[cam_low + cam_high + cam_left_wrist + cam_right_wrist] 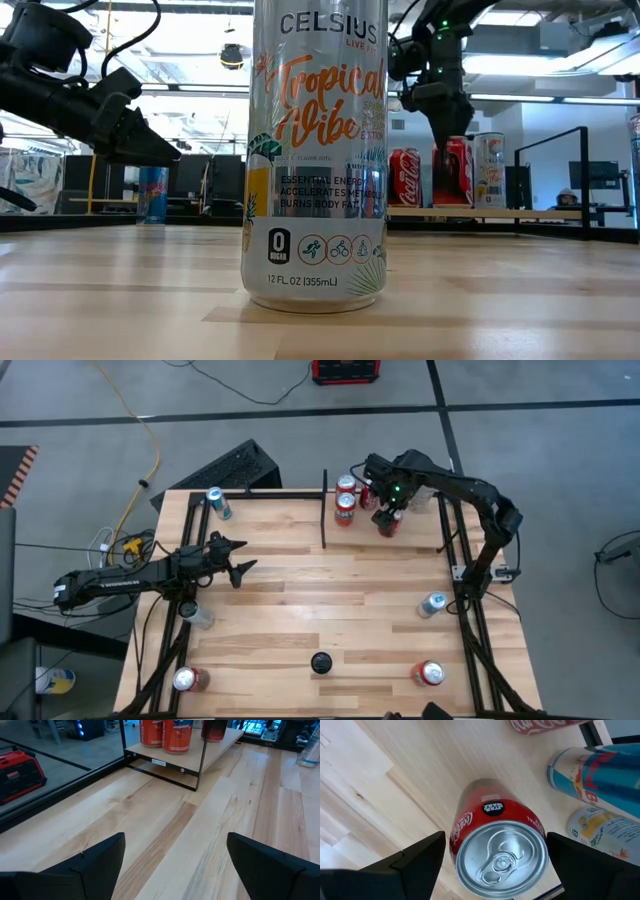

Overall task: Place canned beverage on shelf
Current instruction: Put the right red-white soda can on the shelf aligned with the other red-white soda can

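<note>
A red cola can (500,850) stands upright on its base on the light wood shelf (418,532), at the table's far right. My right gripper (495,855) hangs above it, pointing down and open. One finger stands on either side of the can's top; I cannot tell whether either touches it. In the low view the gripper (450,112) sits just over the can (455,172). Several more cans (346,498) stand on the shelf beside the black divider bar (324,510). My left gripper (236,563) waits open over the table's left side.
A tall Celsius can (320,662) stands near the front middle. Loose cans sit at the far left (218,503), left (197,615), front left (187,680), right (432,604) and front right (428,674). A blue-silver can (600,775) and a yellow-white can (605,835) stand close beside the red one.
</note>
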Robot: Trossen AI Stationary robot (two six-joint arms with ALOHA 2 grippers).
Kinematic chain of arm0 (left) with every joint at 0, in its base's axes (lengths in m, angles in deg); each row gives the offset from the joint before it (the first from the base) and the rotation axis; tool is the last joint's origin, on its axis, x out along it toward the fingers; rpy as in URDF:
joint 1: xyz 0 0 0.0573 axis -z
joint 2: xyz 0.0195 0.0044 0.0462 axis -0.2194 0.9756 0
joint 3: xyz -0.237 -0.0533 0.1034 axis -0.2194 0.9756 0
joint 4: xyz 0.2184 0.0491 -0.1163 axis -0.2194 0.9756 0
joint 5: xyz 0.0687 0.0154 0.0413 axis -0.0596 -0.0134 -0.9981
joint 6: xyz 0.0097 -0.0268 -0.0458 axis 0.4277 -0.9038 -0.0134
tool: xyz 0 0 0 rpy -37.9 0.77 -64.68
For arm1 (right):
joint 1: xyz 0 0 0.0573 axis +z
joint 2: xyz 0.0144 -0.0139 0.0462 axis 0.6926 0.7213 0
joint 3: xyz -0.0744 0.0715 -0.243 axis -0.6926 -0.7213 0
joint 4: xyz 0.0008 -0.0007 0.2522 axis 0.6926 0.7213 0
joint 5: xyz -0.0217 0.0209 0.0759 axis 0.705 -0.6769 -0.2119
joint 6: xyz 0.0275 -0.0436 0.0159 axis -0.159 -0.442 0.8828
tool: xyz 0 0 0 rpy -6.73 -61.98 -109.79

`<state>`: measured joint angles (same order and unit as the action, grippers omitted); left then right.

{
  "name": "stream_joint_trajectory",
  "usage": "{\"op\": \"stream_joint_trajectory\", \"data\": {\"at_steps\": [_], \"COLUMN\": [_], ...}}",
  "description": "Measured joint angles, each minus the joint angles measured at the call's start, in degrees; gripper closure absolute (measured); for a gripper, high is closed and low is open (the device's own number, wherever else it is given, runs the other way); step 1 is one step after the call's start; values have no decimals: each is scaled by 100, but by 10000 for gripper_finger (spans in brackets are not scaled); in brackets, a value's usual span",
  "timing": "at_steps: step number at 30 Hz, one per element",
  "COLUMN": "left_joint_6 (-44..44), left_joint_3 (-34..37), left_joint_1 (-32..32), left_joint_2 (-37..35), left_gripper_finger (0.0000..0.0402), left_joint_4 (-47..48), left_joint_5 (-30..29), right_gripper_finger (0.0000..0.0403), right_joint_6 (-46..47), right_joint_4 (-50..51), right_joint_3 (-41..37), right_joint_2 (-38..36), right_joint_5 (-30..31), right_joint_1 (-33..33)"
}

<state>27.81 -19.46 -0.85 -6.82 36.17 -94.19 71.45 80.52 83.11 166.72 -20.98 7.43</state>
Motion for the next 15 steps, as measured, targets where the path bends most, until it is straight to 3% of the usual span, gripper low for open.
{"op": "stream_joint_trajectory", "data": {"at_steps": [6,15], "left_joint_6": [0,0], "left_joint_3": [1,1], "left_joint_1": [0,-2], "left_joint_2": [1,1], "left_gripper_finger": [68,68], "left_joint_4": [0,2], "left_joint_5": [0,-1], "right_gripper_finger": [31,31], "right_joint_6": [-32,124], "right_joint_4": [-188,-279], "right_joint_3": [0,-174], "right_joint_2": [-371,-1530], "right_joint_5": [42,41], "right_joint_1": [0,142]}}
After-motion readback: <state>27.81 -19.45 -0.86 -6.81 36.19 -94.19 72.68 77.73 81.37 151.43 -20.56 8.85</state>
